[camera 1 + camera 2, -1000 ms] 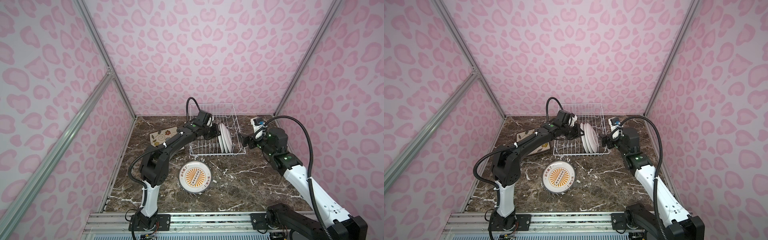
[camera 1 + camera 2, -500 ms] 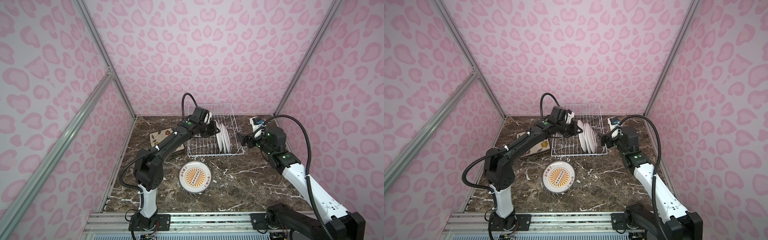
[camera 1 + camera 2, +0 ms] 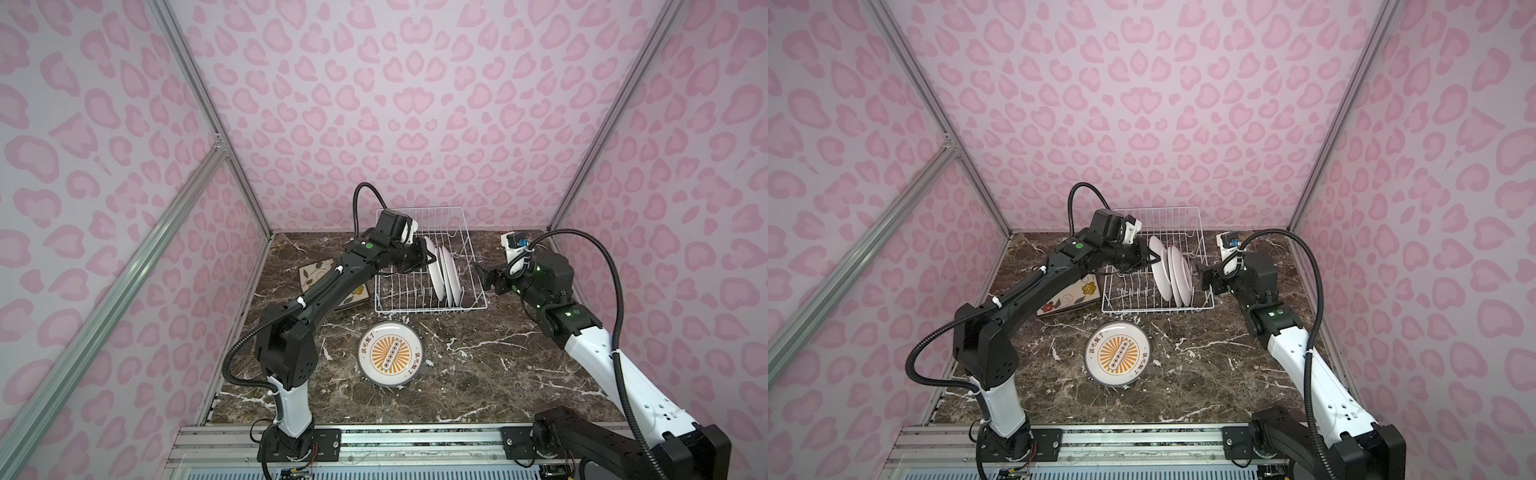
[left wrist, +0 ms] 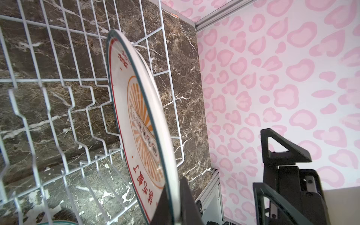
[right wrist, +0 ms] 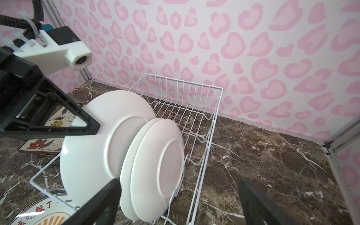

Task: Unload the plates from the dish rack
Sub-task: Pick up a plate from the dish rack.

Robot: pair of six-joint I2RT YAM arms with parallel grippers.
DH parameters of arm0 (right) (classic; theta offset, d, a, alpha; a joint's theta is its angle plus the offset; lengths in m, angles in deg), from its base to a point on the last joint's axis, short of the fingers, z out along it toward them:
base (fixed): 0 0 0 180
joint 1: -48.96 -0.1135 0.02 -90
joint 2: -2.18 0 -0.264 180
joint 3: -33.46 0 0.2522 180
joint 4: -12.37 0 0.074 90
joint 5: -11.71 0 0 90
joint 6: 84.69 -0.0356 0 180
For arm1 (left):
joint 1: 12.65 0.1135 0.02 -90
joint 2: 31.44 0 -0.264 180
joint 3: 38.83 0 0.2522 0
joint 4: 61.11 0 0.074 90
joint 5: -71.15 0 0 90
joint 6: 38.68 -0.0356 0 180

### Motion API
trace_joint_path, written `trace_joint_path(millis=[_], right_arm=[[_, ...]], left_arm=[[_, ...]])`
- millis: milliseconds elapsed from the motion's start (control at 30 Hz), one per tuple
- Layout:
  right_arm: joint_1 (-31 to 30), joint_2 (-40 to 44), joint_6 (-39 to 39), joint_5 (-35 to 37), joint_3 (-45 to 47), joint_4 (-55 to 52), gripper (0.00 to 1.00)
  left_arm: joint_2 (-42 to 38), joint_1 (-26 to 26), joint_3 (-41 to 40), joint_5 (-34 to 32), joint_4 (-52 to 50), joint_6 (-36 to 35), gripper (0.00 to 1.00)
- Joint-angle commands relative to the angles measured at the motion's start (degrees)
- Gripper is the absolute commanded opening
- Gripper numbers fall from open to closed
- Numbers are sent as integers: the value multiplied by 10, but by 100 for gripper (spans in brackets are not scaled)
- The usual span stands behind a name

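Nearest, just toward 7 o'clock from mid-table, the flat plate lies face up, its orange sunburst print showing, clear of everything else. Farther on, at 10 o'clock, the square plates lie stacked on the table, flowered face up, with my left arm crossing above them. How many are in the stack I cannot tell.

Just beside them, at 12 o'clock, stands the rack, its near rail a little past the flat plate. My left claw reaches into it from 9 o'clock and is clenched on the upper rim of the end plate. My left wrist view shows one finger on the printed face and one on the white back. That plate stands on edge, tilted, higher than its neighbours. Whether its lower edge touches the tines I cannot tell.

On its 3 o'clock side two plates stand upright in the rack, close together, white backs toward 3 o'clock. My right claw hangs just outside the rack's 3 o'clock side. It is released, its fingers spread wide and holding nothing, pointing toward 9 o'clock at those backs. Behind it all, at 12 o'clock, rises the pink spotted wall.
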Motion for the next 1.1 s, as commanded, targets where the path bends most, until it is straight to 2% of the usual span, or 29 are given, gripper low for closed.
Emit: trace_joint_path(millis=[0, 267, 500, 767, 1067], right_arm=[[0, -2, -3, -6, -3, 23, 95], [0, -6, -16, -14, 1, 42, 94], [-1, -10, -18, -18, -2, 46, 94], [-4, -12, -25, -17, -2, 52, 94], [-5, -23, -44, -21, -14, 54, 94]], left_arm=[[-18, 5, -9, -14, -2, -9, 4], [-46, 10, -44, -20, 14, -4, 4], [-57, 13, -38, -8, 24, -7, 4], [-57, 20, -16, -1, -12, -27, 4], [-82, 27, -32, 9, 5, -39, 4]])
